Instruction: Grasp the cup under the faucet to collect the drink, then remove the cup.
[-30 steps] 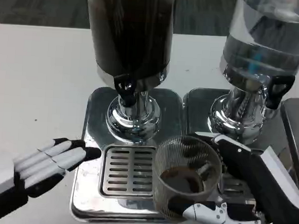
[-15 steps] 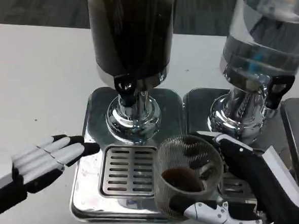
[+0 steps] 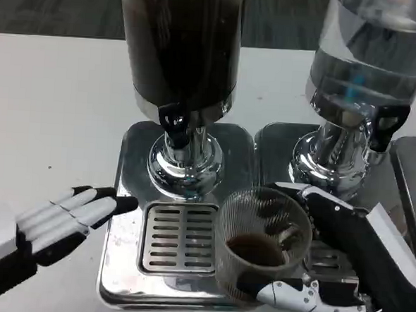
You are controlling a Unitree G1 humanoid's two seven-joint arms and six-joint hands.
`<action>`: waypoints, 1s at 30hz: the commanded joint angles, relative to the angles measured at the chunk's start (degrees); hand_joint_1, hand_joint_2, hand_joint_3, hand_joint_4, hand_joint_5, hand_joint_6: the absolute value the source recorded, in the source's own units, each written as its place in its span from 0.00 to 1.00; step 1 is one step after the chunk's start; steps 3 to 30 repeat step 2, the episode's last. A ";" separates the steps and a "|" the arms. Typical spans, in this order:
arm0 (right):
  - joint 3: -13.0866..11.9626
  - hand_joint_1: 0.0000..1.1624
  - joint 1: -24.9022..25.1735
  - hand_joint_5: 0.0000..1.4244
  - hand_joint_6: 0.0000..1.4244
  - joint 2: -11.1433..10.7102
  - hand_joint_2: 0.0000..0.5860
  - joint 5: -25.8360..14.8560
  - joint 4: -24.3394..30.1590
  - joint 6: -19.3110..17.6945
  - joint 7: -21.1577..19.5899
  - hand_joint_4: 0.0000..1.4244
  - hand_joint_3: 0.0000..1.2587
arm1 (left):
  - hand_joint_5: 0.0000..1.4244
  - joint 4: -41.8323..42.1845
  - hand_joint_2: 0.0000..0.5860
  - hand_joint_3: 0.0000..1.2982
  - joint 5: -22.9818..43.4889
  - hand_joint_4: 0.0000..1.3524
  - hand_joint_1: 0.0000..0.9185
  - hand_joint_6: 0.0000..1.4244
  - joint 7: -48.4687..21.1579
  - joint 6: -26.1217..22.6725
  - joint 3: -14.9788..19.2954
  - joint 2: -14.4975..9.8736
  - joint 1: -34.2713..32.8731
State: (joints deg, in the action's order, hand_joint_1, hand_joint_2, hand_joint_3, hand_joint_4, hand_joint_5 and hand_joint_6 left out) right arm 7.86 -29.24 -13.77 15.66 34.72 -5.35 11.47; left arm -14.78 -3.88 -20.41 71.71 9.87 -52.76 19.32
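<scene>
- While its fingers are wrapping round the ribbed wall, the right hand (image 3: 328,276) is gripping the cup (image 3: 260,245), a clear, round, finely ridged tumbler.
- The cup is standing upright, mouth upward, holding a shallow dark drink, over the right edge of the slotted metal drip grate (image 3: 178,238).
- The left hand (image 3: 66,218) is held flat with fingers straight, holding nothing, fingertips hovering over the left edge of the shiny steel tray (image 3: 120,260).
- The black faucet (image 3: 173,123) is hanging beneath the dark cylindrical dispenser (image 3: 180,41), behind and left of the cup.

Dispenser base (image 3: 185,165) + faucet (image 3: 173,122) behind; table (image 3: 56,104) left open.
</scene>
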 commanded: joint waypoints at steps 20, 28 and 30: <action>-0.19 0.65 1.06 0.40 0.42 0.56 0.43 -1.73 1.58 -0.83 -0.30 0.34 0.37 | 0.00 0.14 0.12 0.00 0.64 0.00 0.00 0.00 -0.78 -0.55 -0.32 -0.21 -0.29; -0.19 0.65 1.06 0.40 0.42 0.56 0.43 -1.73 1.58 -0.83 -0.30 0.34 0.37 | 0.00 0.14 0.12 0.00 0.64 0.00 0.00 0.00 -0.78 -0.55 -0.32 -0.21 -0.29; -0.19 0.65 1.06 0.40 0.42 0.56 0.43 -1.73 1.58 -0.83 -0.30 0.34 0.37 | 0.00 0.14 0.12 0.00 0.64 0.00 0.00 0.00 -0.78 -0.55 -0.32 -0.21 -0.29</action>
